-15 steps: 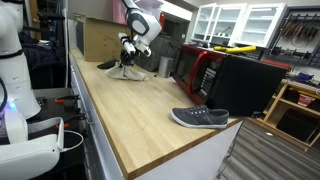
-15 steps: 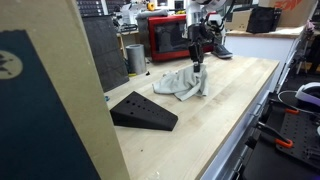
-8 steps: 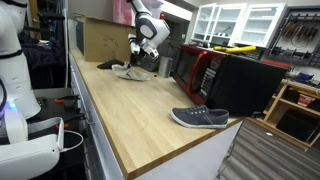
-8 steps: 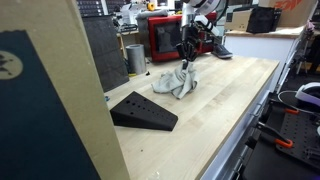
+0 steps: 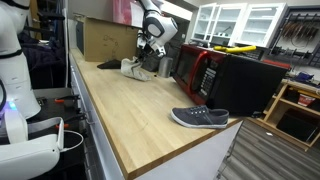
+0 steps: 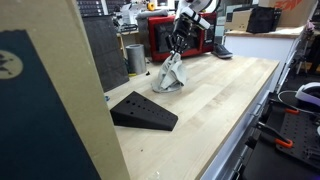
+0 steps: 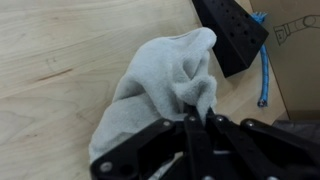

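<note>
gripper: black Robotiq gripper [image 7: 197,118] has its fingers clenched on a bunched fold at the top of a crumpled light grey cloth [image 7: 160,80]; seen too in both exterior views [image 5: 149,48] [image 6: 179,48]
cloth: hangs from the pinch in a cone [image 6: 168,76]; lower edge looks to touch the wood, upper part is off it
surface: long pale wooden countertop [image 5: 130,110], cloth sits near its far end [image 5: 132,66]
nearest thing: flat black wedge-shaped block [image 6: 143,111], just beside the cloth, apart from it; top right in the wrist view [image 7: 230,35]
beside wedge: thin blue cable [image 7: 263,70] along a brown cardboard box [image 5: 100,38]
behind cloth: red microwave with dark door [image 6: 165,38], grey metal cup [image 6: 135,58]
far from gripper: grey lace-up shoe [image 5: 200,118] at the other end of the countertop, well apart
</note>
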Tool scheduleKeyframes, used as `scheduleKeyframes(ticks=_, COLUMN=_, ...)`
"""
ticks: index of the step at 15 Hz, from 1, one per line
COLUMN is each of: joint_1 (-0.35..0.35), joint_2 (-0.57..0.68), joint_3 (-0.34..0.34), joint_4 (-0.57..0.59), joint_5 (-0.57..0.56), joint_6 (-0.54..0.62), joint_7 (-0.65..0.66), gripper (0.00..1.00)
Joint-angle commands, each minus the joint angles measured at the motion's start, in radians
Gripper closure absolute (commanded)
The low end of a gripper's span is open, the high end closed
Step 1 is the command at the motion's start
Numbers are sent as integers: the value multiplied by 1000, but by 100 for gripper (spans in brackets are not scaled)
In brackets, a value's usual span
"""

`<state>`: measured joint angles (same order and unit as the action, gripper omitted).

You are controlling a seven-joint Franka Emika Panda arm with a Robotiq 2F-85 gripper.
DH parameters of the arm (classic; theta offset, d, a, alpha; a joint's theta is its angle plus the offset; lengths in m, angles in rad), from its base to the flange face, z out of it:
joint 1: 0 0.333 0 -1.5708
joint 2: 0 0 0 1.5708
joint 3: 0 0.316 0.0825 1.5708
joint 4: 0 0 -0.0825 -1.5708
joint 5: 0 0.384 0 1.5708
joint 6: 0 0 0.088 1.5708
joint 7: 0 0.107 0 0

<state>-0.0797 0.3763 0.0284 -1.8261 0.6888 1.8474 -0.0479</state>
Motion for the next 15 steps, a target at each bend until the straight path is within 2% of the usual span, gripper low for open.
scheduleKeyframes(ticks=1, joint_1=-18, joint_2=53, joint_3=-15, joint_4=105, joint_5=32, joint_6=-60, joint_7=68, gripper=98)
scheduleKeyframes(ticks=7, joint_1=-38, joint_2=131, joint_3=-46, joint_4=190, joint_5=9, joint_6=-49, joint_7=135, gripper=98)
scheduleKeyframes(ticks=11, joint_1=-26, joint_2=193, joint_3=-60, joint_4=212, joint_5=-2, joint_6=-10, joint_7=197, gripper=98)
scheduleKeyframes(ticks=15, joint_1=-10, joint_2=223, joint_3=-46, joint_4=206, joint_5=14, joint_6=101, joint_7=188, gripper=98)
